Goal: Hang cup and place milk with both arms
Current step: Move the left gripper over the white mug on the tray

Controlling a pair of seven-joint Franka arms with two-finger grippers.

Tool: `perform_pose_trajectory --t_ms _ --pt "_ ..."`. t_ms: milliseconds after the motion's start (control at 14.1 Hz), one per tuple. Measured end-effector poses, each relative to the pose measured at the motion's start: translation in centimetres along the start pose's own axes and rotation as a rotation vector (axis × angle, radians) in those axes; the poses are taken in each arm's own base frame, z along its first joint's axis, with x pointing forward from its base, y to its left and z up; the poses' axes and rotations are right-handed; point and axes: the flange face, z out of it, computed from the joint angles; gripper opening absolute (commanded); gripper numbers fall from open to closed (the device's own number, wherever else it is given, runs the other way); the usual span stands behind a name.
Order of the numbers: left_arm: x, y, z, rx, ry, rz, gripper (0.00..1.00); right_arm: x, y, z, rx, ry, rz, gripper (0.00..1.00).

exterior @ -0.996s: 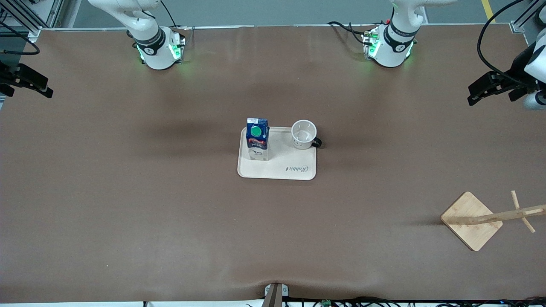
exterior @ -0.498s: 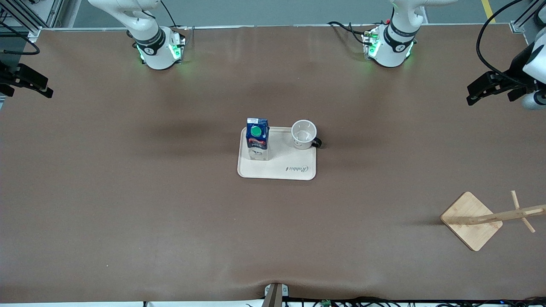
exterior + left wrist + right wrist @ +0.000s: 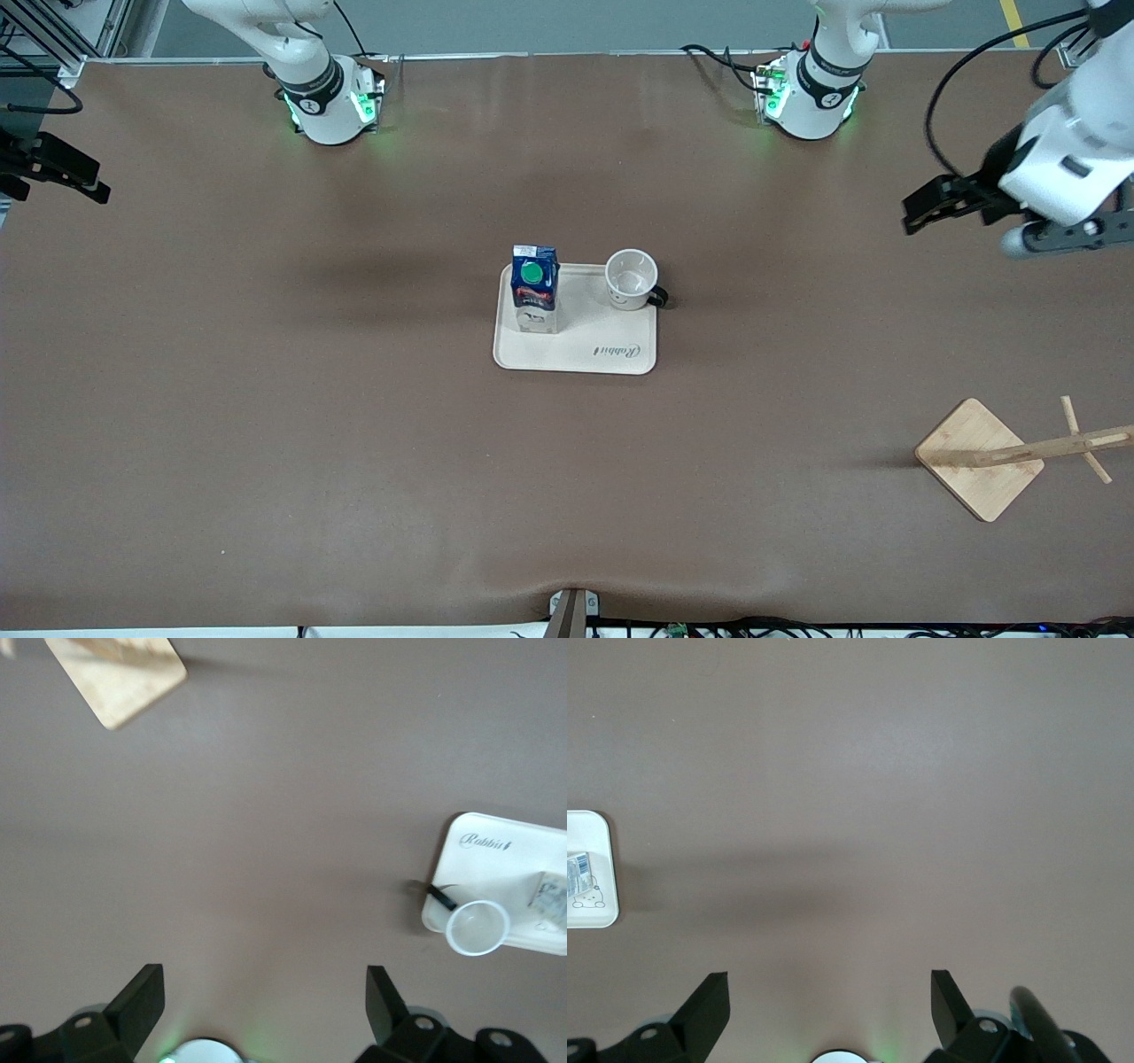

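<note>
"Rabbit" is printed in script on the cream tray at mid-table. On it stand the milk, whose label print cannot be read, and the cup, toward the left arm's end. The wooden rack is cut off by the frame edge. The left gripper is held over bare table, jaws spread and empty. The right gripper, likewise spread, is partly cropped.

Even, bright overhead light leaves soft, blurred shadows on the table. The left wrist view is fairly sharp; between the right gripper's fingers a green glow shows.
</note>
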Motion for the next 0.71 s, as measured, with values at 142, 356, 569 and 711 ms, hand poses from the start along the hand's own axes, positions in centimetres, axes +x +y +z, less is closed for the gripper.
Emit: perform_pose_trajectory --t_ms 142,356,569,711 --pt "-0.5 3.7 1.5 0.003 -0.017 -0.065 1.0 0.0 0.0 0.0 0.0 0.0 0.0 1.0" --pt "-1.7 8.7 4.3 0.007 -0.033 -0.157 1.0 0.0 0.0 0.0 0.0 0.0 0.0 1.0" --pt "-3.6 13.4 9.0 0.003 -0.032 -0.247 1.0 0.0 0.0 0.0 0.0 0.0 0.001 1.0" --pt "-5.0 15.7 12.0 0.003 -0.032 -0.299 1.0 0.0 0.0 0.0 0.0 0.0 0.001 1.0"
